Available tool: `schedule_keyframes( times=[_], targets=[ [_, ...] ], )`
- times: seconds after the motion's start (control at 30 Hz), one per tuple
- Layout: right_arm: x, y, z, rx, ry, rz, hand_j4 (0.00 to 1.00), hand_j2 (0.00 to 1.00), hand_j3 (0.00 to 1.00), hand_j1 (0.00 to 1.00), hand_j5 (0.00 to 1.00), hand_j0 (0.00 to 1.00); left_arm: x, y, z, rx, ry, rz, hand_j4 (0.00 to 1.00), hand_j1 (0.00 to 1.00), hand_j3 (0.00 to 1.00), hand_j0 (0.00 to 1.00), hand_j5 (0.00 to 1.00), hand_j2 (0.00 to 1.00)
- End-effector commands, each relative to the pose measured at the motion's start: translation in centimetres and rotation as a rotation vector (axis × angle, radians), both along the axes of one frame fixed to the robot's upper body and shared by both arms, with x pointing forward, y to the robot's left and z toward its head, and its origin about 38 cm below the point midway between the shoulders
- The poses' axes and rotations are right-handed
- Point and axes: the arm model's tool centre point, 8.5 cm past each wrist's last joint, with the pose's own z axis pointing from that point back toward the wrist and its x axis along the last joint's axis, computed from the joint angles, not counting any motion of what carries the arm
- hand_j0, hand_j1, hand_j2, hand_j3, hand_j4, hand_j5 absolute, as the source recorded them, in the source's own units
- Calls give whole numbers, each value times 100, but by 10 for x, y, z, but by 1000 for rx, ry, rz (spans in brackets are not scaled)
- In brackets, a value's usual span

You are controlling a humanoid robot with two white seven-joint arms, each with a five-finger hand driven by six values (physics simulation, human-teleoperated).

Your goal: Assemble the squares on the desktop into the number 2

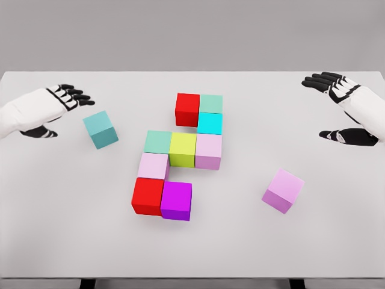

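Nine coloured cubes were seen packed touching at middle of white table [54, 241]: red cube [187, 109] beside mint cube [211, 103] on top, bright red cube [147, 195] and purple cube [176, 200] at bottom. Teal cube [100, 129] was left apart near left hand [60, 102]. Pale pink cube [283, 190] was tilted, well apart on right. Right hand [340, 102] was raised above table. Fingers of both were spread, nothing held.

White arms [27, 111], black-fingered hands [71, 95].

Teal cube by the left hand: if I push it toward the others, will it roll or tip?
The teal cube has flat faces and rests flat, so it will likely slide, not roll. It looks rigid. An off-centre push would probably spin it.
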Motion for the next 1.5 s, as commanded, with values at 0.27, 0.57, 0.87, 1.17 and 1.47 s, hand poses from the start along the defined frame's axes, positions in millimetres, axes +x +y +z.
schedule_keyframes(
  times=[0.27,0.57,0.87,1.17,1.47],
  targets=[
    [0,0,-1,-16,4,-2,100,100,100,100,100,100,7,2,-1,-10,6,15,100,100,100,100,100,100],
    [-11,14,-12,-242,168,112,100,100,100,100,100,100,19,-6,-7,32,36,9,100,100,100,100,100,100],
    [-11,1,-2,-373,188,111,99,99,99,99,99,99,33,-24,-15,83,58,-20,100,100,100,100,100,100],
    [-11,-13,12,-497,204,109,99,99,99,99,99,99,41,-43,-18,117,66,-60,100,100,100,100,100,100],
    [-12,-22,20,-574,222,106,99,99,99,99,99,99,49,-44,-25,150,79,-52,100,100,100,100,100,100]
  ],
)
